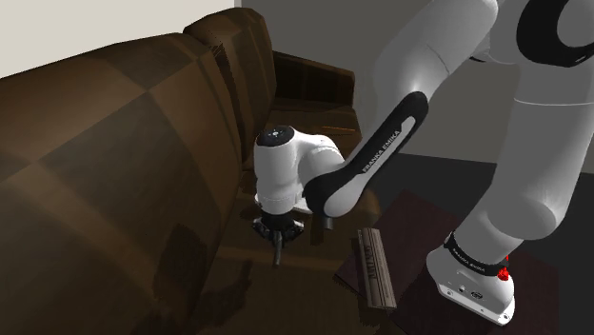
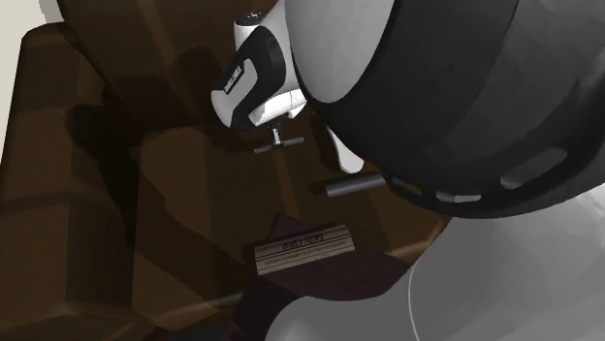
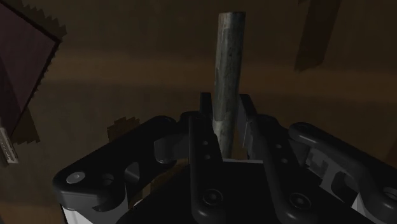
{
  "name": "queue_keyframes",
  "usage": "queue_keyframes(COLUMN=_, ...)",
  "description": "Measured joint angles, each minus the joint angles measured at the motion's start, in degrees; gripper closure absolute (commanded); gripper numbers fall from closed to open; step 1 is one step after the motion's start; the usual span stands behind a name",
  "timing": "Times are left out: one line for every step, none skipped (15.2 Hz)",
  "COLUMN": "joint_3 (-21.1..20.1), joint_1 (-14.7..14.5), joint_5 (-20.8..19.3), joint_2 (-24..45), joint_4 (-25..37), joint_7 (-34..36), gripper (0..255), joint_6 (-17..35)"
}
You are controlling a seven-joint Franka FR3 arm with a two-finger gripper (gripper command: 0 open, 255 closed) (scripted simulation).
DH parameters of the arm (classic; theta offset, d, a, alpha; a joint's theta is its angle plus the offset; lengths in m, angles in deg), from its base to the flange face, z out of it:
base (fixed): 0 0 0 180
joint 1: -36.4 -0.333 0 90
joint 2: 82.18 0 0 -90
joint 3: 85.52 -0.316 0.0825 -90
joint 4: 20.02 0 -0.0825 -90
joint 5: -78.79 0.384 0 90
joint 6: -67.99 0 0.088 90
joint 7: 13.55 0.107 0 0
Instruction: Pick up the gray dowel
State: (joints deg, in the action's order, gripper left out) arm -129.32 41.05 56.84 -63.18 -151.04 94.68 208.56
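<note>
The gray dowel is a short, mottled grey rod. My black gripper is shut on it, with a finger pressed against each side and most of its length sticking out past the fingertips. In the shoulder view the gripper points down over the brown sofa seat, and the dowel hangs from it just above the cushion. From the second exterior view the dowel shows as a small crossbar under the gripper.
A long brown box with a label lies on a dark maroon flat thing at the seat's edge near the stand. The sofa backrest rises at the shoulder view's left. A dark short bar shape lies on the seat, perhaps a shadow.
</note>
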Motion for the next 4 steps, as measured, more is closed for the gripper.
queue_keyframes(joint_3=-0.62, joint_1=0.5, joint_5=0.9, joint_2=-0.83, joint_4=-0.16, joint_7=-0.59, gripper=255, joint_6=-0.44)
queue_keyframes(joint_3=-1.18, joint_1=0.95, joint_5=1.77, joint_2=-1.56, joint_4=-0.11, joint_7=-1.22, gripper=255, joint_6=-1.01)
queue_keyframes(joint_3=-1.71, joint_1=1.36, joint_5=2.6, joint_2=-2.3, joint_4=-0.19, joint_7=-1.74, gripper=255, joint_6=-1.44)
queue_keyframes(joint_3=-2.04, joint_1=1.62, joint_5=3.16, joint_2=-2.75, joint_4=-0.12, joint_7=-2.14, gripper=255, joint_6=-1.82)
